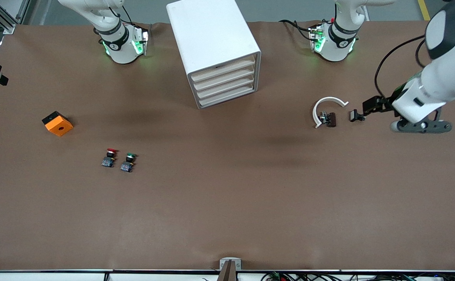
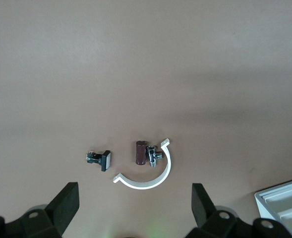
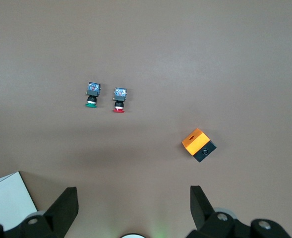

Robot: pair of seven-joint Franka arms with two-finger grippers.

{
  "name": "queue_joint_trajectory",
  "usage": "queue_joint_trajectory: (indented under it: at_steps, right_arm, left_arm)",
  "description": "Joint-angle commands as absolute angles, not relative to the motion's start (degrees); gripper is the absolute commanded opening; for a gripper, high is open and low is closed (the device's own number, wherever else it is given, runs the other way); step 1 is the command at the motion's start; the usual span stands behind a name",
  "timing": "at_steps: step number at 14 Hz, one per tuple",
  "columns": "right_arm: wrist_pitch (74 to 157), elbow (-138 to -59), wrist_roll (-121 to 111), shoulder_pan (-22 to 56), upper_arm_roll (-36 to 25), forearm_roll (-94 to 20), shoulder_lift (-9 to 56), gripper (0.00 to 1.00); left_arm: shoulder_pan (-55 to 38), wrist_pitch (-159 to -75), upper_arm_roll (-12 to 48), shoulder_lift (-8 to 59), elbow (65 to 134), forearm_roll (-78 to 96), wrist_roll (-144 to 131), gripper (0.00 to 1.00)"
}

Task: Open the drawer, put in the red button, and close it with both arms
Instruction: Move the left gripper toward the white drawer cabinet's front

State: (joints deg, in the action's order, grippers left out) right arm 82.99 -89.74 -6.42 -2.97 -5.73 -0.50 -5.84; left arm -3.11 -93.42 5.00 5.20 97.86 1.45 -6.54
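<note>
Button lay at my right arm's end; drawer shut.
Nearest the front camera sat the red button (image 1: 110,151); the drawer (image 1: 224,78) lay farther. My right gripper (image 3: 134,207) and left gripper (image 2: 136,203) were spread, empty.

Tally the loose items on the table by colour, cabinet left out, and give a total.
Red: 1, the red button
Green: 1, the green button
Orange: 1, the orange block
White: 1, the white curved clamp
Brown: 1, the small brown part
Black: 1, the small black part
Total: 6
</note>
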Motion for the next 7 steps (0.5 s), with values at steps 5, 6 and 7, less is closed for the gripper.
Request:
queue_joint_trajectory:
  at_steps: [5,6,7]
  right_arm:
    - [83.4,-91.0,-6.8,-2.9,-5.7,-0.5,-7.2,1.0]
    - [83.3,-91.0,-6.8,-2.9,-5.7,-0.4,-7.2,1.0]
    - [83.3,-90.7,-6.9,-3.0,-5.8,-0.3,-7.2,1.0]
  left_arm:
    - [-3.3,-95.9,8.0,15.4,96.9,1.3,-15.7,1.0]
    - [-3.7,-96.0,8.3,16.7,96.7,1.4,-17.6,1.0]
    - [-4.2,-96.2,8.6,17.6,96.5,1.4,-19.8,1.0]
